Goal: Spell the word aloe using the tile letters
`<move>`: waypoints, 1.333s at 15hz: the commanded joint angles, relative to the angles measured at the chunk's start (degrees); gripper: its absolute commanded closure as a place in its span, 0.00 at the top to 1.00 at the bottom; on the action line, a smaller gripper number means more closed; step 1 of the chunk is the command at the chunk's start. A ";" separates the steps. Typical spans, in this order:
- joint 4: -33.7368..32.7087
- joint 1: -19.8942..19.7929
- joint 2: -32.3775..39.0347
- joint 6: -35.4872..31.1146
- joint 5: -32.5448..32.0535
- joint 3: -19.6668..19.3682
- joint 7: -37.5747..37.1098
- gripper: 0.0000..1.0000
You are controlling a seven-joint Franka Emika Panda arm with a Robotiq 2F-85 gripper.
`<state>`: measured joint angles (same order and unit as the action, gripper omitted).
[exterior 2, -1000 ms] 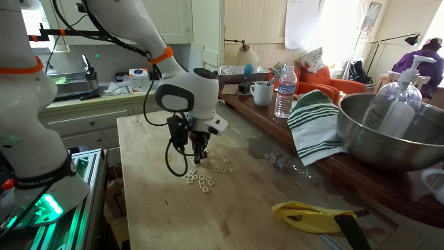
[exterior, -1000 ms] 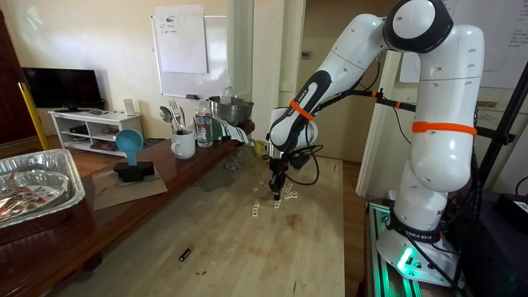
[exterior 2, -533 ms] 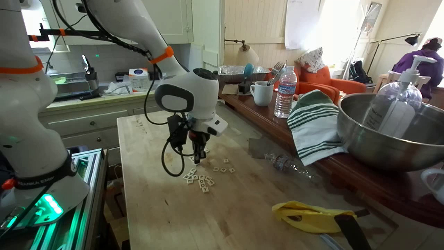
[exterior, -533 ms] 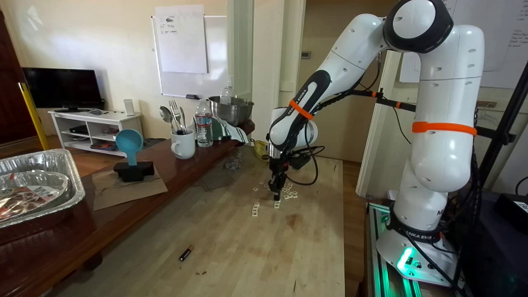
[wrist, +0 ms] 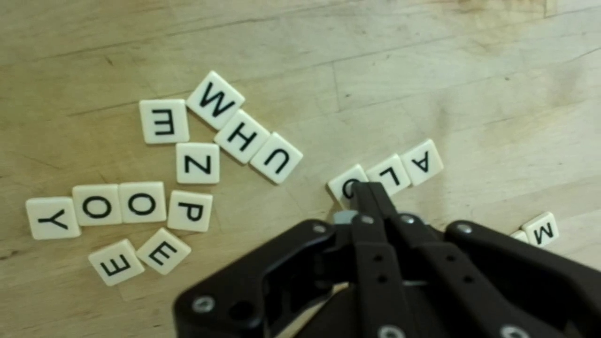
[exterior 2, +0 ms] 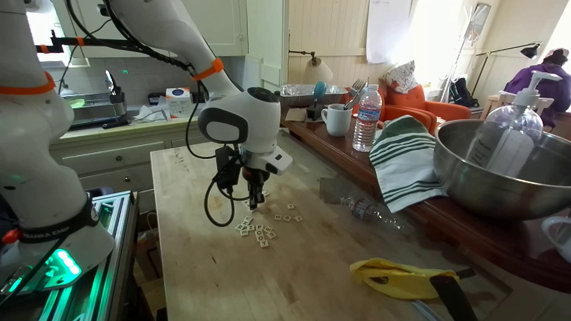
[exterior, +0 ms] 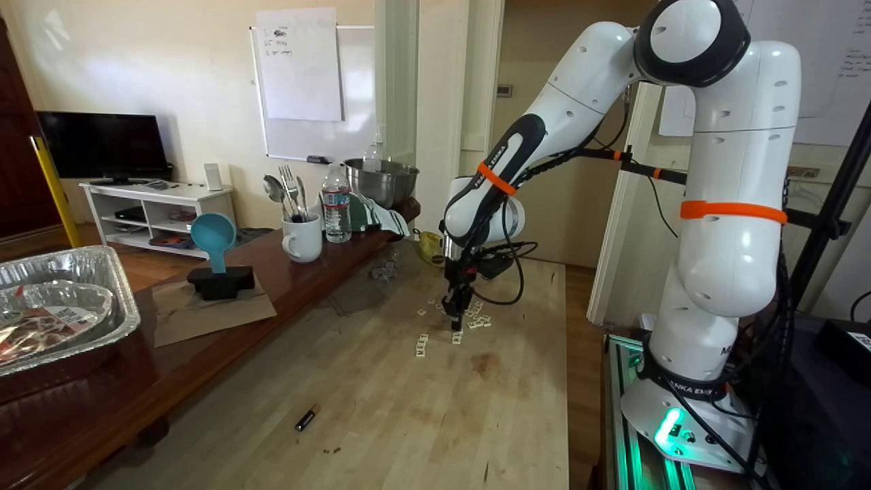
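- At the far left of the wrist view, a Y tile [wrist: 53, 218], an O tile [wrist: 96, 204] and a second O tile [wrist: 142, 202] lie in a row on the wooden surface [wrist: 281, 47], with a P tile [wrist: 190, 211] just beside the right end.
- Below that row, an E tile [wrist: 116, 262] and a second E tile [wrist: 164, 251] lie askew, close together.
- Above it, a third E tile [wrist: 164, 121] sits near a tile reading Z or N [wrist: 197, 163]; I cannot tell which.
- Next, a W tile [wrist: 216, 100], an H tile [wrist: 242, 137] and a U tile [wrist: 276, 158] slant down rightward, edge against edge.
- Right of centre, a third O tile [wrist: 346, 180], an L tile [wrist: 389, 174] and an A tile [wrist: 422, 162] form a line rising to the right, letters upside down.
- The tool [wrist: 373, 188] is clenched, its fingers [wrist: 364, 199] together, tips covering part of this third O tile; I cannot tell whether they touch it. In both exterior views it points down.
- Far right, well apart, an M tile [wrist: 541, 230] adjoins a mostly hidden tile [wrist: 520, 236].
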<state>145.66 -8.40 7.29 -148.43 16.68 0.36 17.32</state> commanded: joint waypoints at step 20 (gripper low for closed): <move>1.86 2.27 -5.18 -7.64 -7.73 -2.90 5.55 0.00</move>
<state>147.86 -7.81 1.25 -154.48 8.45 -2.80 21.09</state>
